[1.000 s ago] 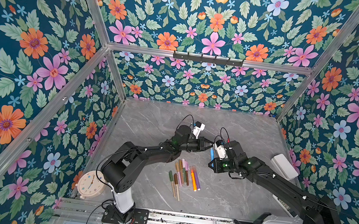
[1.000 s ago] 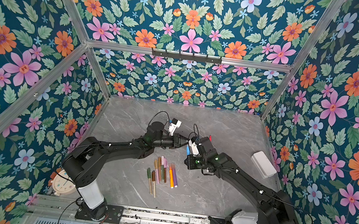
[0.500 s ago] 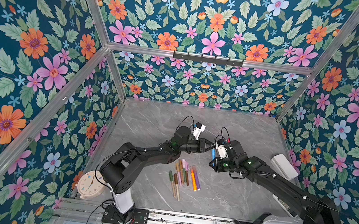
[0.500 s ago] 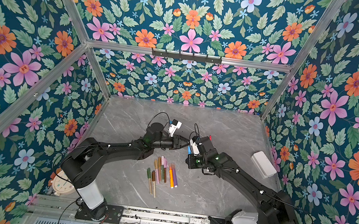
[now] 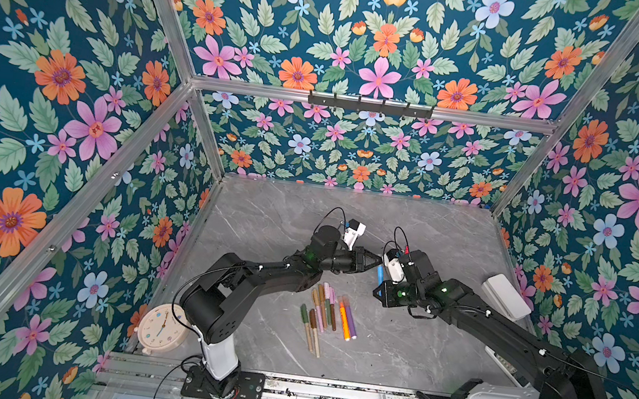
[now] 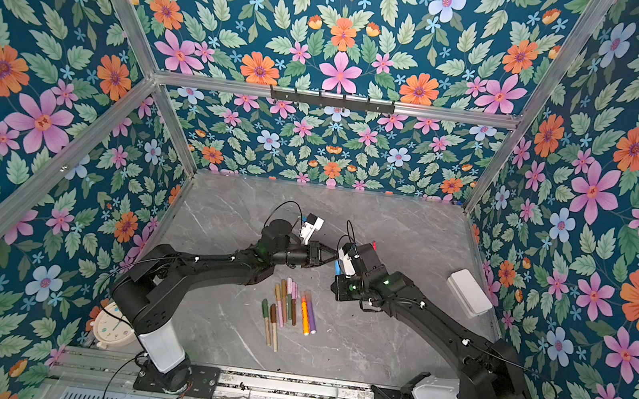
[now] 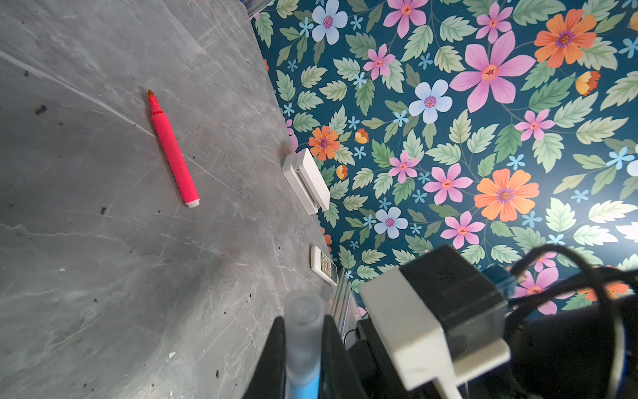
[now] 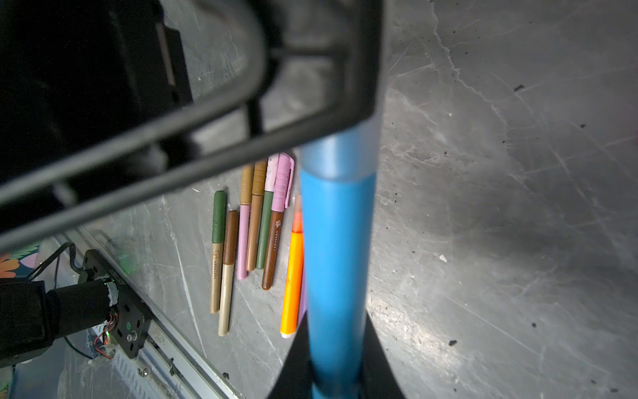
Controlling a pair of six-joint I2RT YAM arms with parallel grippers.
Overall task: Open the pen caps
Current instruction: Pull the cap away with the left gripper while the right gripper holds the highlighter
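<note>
Pen cap [image 7: 304, 321], frosted, one: pinched between the closed jaws of the left gripper [image 5: 373, 260] and seated on the end of the blue pen [image 8: 336, 259]. Blue pen barrel: clamped in the closed right gripper [image 8: 336, 366], with the cap end pointing at the left gripper. Other pens [image 5: 328, 313], olive, brown, pink, orange, purple: a row flat on the table [image 5: 265, 218], between the grippers and the arm bases. Red pen [image 7: 171, 152], uncapped: lies alone on the table beyond the left gripper.
</note>
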